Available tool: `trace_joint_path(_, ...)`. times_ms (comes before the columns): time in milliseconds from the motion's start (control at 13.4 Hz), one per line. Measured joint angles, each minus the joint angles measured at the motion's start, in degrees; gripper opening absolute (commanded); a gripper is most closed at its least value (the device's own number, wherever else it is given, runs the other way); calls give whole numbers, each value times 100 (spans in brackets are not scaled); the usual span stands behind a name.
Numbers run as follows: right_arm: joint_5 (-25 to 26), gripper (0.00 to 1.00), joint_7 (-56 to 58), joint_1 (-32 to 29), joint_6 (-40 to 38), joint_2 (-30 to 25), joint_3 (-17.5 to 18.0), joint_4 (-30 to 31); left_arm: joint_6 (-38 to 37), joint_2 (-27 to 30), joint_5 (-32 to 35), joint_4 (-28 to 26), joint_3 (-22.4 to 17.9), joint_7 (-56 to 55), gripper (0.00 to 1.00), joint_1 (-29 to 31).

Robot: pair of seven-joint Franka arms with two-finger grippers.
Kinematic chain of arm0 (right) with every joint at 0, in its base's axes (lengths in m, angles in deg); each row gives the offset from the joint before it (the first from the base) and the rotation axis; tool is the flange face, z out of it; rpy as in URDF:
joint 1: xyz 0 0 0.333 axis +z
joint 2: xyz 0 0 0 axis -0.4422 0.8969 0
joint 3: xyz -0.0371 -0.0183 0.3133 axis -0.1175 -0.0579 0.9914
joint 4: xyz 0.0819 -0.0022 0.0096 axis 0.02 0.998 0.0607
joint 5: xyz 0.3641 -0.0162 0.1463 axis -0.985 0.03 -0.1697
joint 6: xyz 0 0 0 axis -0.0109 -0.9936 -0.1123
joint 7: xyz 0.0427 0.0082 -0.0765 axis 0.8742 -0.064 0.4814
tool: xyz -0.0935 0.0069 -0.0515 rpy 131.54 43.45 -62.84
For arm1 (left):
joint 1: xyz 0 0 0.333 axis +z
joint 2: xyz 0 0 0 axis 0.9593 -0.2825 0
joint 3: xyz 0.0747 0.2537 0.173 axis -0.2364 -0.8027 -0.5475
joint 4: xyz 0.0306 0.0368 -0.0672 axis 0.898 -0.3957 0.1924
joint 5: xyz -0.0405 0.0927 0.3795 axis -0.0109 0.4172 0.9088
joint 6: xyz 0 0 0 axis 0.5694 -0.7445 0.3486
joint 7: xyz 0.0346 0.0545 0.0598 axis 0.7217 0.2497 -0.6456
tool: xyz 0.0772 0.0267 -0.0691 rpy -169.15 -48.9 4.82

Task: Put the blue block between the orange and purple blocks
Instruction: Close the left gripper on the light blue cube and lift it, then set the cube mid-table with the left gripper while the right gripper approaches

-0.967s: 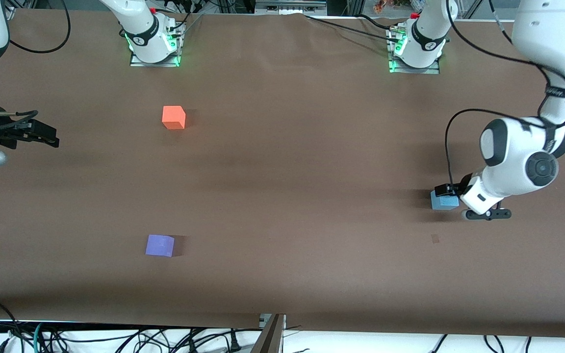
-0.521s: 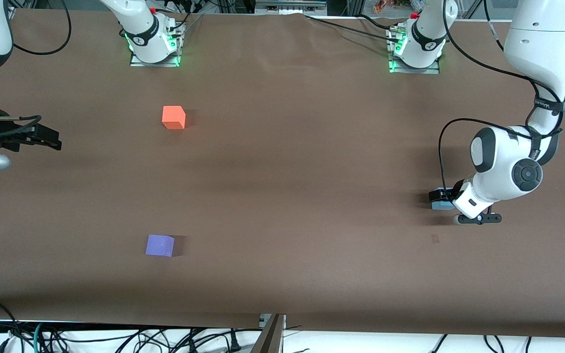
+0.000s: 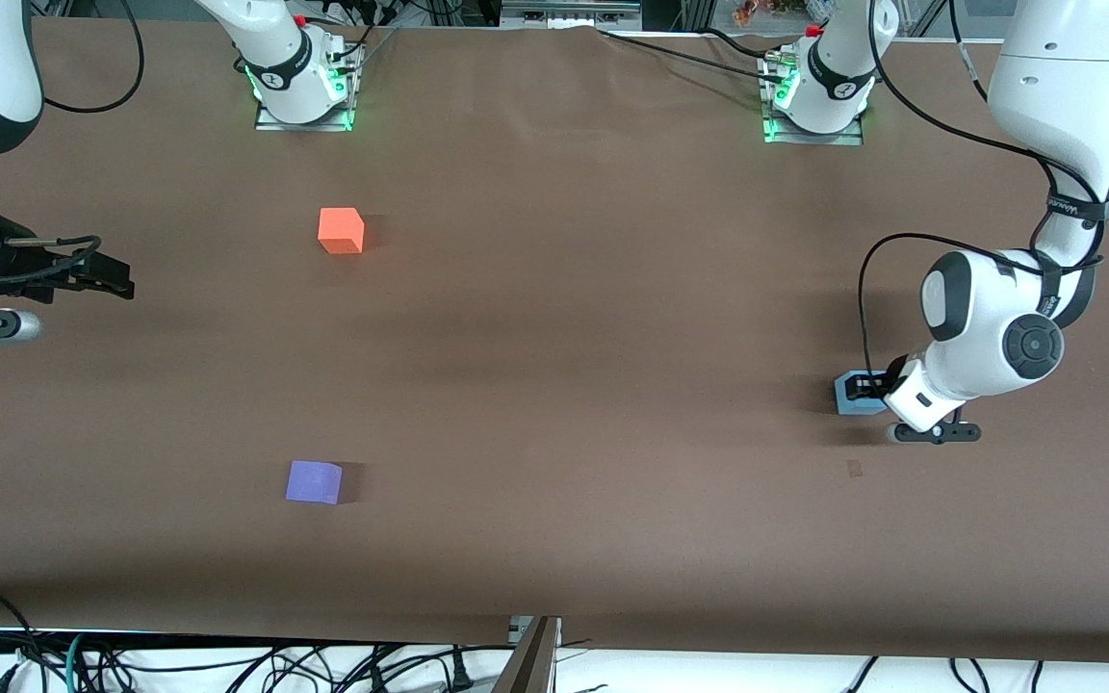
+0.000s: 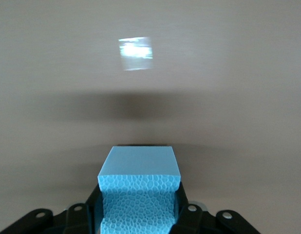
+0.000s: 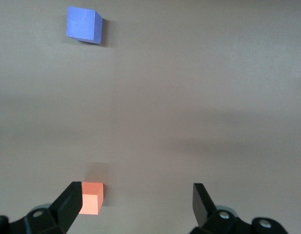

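From the front we count three cubes on the table (image 3: pixel 554 385): one orange block (image 3: pixel 341 231), one purple block (image 3: pixel 314 482) nearer the camera than it, and one blue block (image 3: pixel 851 394) well apart from both, toward the left arm's end. The left gripper (image 3: pixel 864 390) is down at the blue block. In the left wrist view we see its fingers (image 4: pixel 183 210) clamped on the blue block (image 4: pixel 139 195). In the right wrist view the right gripper (image 5: pixel 136 204) is spread wide and empty over the table near the orange block (image 5: pixel 90 198).

Blue block (image 4: pixel 139 195): foam-like, one face pebbled, top face smooth, matt. Orange block (image 3: pixel 340 231) and purple block (image 3: pixel 313 481): matt. Table (image 3: pixel 564 337): brown, matt, faintly creased
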Motion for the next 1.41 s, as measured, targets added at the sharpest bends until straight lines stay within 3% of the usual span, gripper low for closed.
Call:
trace_joint_path(223, 0, 100, 1, 0, 0, 26, 0, 0, -723, 116, -249, 604, 763, -660, 0, -79)
trace_joint_path(372, 0, 100, 2, 5, 0, 48, 0, 0, -806, 129, -257, 897, 1354, -1419, 0, -273)
trace_joint_path(595, -1, 100, 2, 3, 0, 56, -1, 0, -731, -397, -263, 1696, 1516, -2782, 0, -1452)
trace_joint_path(819, 38, 100, 3, 7, 2, 58, -4, 0, -141, -1404, -261, 2686, 989, -3615, 21, -2750)
trace_joint_path(967, 108, 100, 3, 4, 4, 59, -10, 0, 173, -1836, -261, 2923, 394, -3704, 28, -3469)
trace_joint_path(1042, 120, 100, 3, 4, 7, 61, -11, 0, 254, -1966, -262, 2984, 183, -3720, 37, -3712)
trace_joint_path(1116, 121, 100, 3, 5, 9, 64, -11, 0, 304, -2041, -262, 3029, 75, -3725, 85, -3841)
trace_joint_path(1191, 121, 100, 3, 5, 9, 69, -11, 0, 309, -2053, -262, 3068, 29, -3725, 100, -3875)
trace_joint_path(1414, 120, 100, -2, 5, 9, 95, -11, 0, 305, -2011, -263, 3237, -60, -3724, 100, -3759)
